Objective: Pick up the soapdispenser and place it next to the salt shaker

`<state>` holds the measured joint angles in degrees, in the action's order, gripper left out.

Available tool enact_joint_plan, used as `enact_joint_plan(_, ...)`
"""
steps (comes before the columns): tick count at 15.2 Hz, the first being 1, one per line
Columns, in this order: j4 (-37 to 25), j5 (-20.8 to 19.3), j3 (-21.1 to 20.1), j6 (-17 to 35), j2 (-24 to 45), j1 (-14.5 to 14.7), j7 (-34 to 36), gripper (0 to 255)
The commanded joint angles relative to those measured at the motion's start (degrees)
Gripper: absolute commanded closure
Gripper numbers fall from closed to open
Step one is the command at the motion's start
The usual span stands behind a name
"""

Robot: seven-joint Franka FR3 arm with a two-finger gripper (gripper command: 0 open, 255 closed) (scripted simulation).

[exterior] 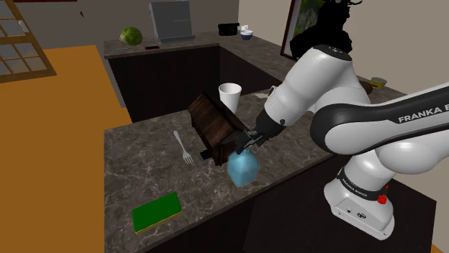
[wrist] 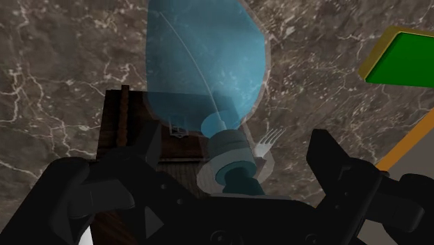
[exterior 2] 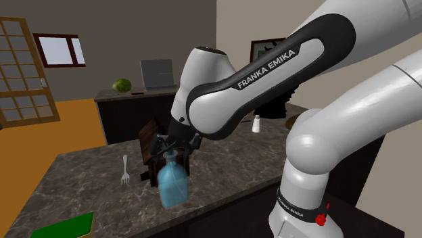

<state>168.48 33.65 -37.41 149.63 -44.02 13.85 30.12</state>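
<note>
While arm reached down over dark marbled surface (exterior: 144,154), jaws stood spread either side of pump head of blue translucent soap dispenser (exterior: 243,167), neither finger touching it in wrist view. Dispenser at surface's near edge, just beside dark brown wooden box (exterior: 214,126), on shoulder view's right of it. Fork (exterior: 184,147) lay at shoulder view's left of box; green sponge (exterior: 156,211) nearer. White salt shaker (exterior 2: 256,124) stood well apart from dispenser, beyond arm in second exterior view.
</note>
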Motion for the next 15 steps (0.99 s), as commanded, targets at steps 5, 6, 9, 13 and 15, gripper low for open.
enact_joint_plan(5, 0.01, 0.01, 0.0, 0.01, 0.01, 0.0, 0.0, 255)
enact_joint_plan(6, 0.01, 0.0, 0.0, 0.01, 0.0, 0.0, -0.01, 255)
enact_joint_plan(9, 0.02, 0.0, 0.02, -0.01, -0.02, 0.01, -0.02, 255)
enact_joint_plan(13, -1.2, -1.13, 1.16, -3.53, -2.41, -0.28, 0.17, 255)
enact_joint_plan(15, -2.09, -1.89, 1.92, -5.77, -3.82, -0.51, 0.27, 255)
